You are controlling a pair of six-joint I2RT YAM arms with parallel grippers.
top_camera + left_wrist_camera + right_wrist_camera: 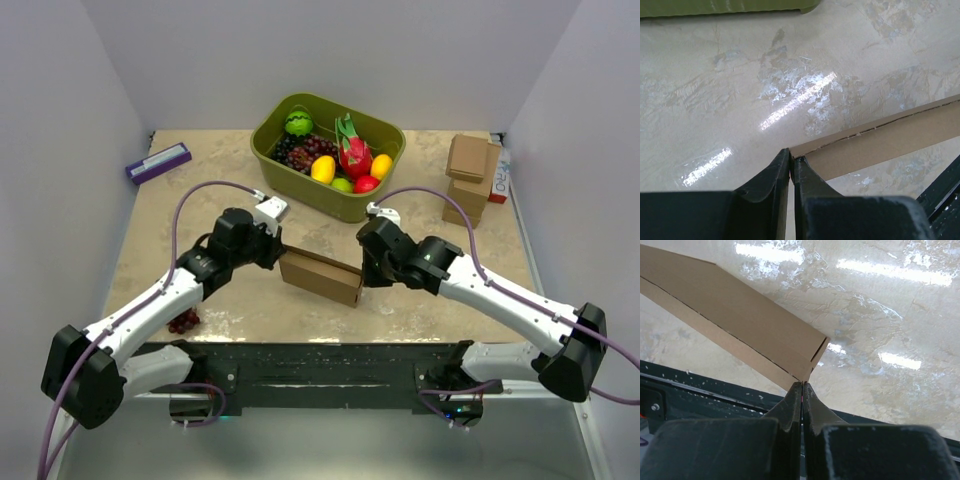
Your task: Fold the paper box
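Observation:
The paper box (320,276) is a brown cardboard mailer held above the table between both arms, at the table's middle front. My left gripper (277,253) is shut on its left end; in the left wrist view the gripper (791,159) pinches the box's corner (880,140). My right gripper (364,272) is shut on its right end; in the right wrist view the gripper (802,385) clamps the corner of the box (740,325), whose end flap stands slightly open.
A green bin (328,156) of toy fruit stands at the back centre. A stack of small brown boxes (470,178) is at the back right. A purple box (158,162) lies at the back left. Dark grapes (184,321) lie near the left arm.

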